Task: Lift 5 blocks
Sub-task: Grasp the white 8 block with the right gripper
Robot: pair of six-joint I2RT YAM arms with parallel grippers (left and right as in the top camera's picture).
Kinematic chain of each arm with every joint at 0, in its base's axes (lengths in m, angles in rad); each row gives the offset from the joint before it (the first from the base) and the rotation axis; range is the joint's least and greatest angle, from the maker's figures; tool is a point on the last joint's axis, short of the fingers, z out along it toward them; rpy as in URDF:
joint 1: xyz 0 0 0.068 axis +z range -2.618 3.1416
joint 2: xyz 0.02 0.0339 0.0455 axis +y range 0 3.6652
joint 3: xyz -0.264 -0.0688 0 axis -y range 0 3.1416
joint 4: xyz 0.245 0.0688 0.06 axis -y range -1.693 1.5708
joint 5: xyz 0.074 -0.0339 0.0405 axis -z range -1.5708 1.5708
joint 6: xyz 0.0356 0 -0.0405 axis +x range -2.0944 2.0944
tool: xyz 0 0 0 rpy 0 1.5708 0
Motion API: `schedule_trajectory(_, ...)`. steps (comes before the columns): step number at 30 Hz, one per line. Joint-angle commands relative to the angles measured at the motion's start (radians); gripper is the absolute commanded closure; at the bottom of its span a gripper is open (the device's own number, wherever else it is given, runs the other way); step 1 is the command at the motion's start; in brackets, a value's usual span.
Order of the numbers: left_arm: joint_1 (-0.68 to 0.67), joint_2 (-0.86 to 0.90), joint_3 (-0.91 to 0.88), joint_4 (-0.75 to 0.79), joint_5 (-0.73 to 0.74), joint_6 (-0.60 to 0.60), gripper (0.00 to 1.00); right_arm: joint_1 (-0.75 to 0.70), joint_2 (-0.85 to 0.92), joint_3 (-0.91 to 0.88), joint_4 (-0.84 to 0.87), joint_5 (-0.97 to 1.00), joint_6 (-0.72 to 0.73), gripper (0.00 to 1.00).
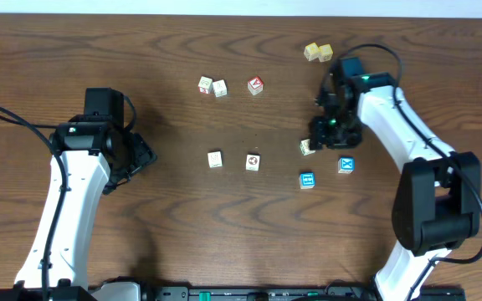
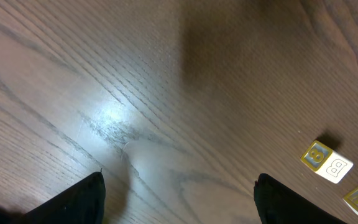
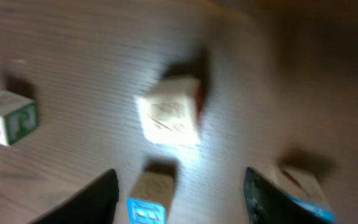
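Hovering over a cream block (image 1: 307,147) on the table (image 1: 166,217), the right jaws stand apart; two blue blocks (image 1: 307,180) lie near, two cream blocks (image 1: 253,161) farther left. Left jaws gape wide above the table.

From overhead I am getting bright, even light on the wooden table (image 1: 249,242), and the blocks are reading sharp, with only short, soft shadows. The left wrist view is showing a white glare patch on the grain left of centre, and a broad dark shadow is lying across the top. The right wrist picture is smearing badly. The cream block (image 3: 169,118) is blowing out into a pale blur, and the upper right corner is looking dim.
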Motion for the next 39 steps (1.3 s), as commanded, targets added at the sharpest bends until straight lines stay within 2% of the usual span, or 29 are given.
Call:
schedule_trajectory(1, 0.005, -0.004, 0.011, -0.004, -0.017, -0.005, 0.23, 0.056, 0.017, 0.014, 0.035, 0.019, -0.002, 0.29)
schedule_trajectory(5, 0.005, -0.004, 0.011, -0.004, -0.017, -0.005, 0.23, 0.109, 0.031, 0.013, 0.061, 0.186, 0.101, 0.31)
schedule_trajectory(10, 0.005, -0.004, 0.011, -0.004, -0.017, -0.005, 0.23, 0.142, 0.064, 0.012, 0.094, 0.234, 0.103, 0.32)
schedule_trajectory(15, 0.005, -0.004, 0.011, -0.004, -0.017, -0.005, 0.23, 0.146, 0.1, 0.011, 0.122, 0.254, 0.103, 0.29)
schedule_trajectory(23, 0.005, -0.004, 0.011, -0.004, -0.017, -0.005, 0.23, 0.136, 0.116, 0.01, 0.123, 0.254, 0.145, 0.71)
schedule_trajectory(29, 0.005, -0.004, 0.011, -0.004, -0.017, -0.005, 0.23, 0.13, 0.116, 0.01, 0.103, 0.261, 0.146, 0.71)
schedule_trajectory(33, 0.005, -0.004, 0.011, -0.004, -0.017, -0.005, 0.23, 0.13, 0.116, 0.01, 0.044, 0.261, 0.19, 0.77)
schedule_trajectory(39, 0.005, -0.004, 0.011, -0.004, -0.017, -0.005, 0.23, 0.118, 0.116, 0.01, -0.035, 0.282, 0.235, 0.8)
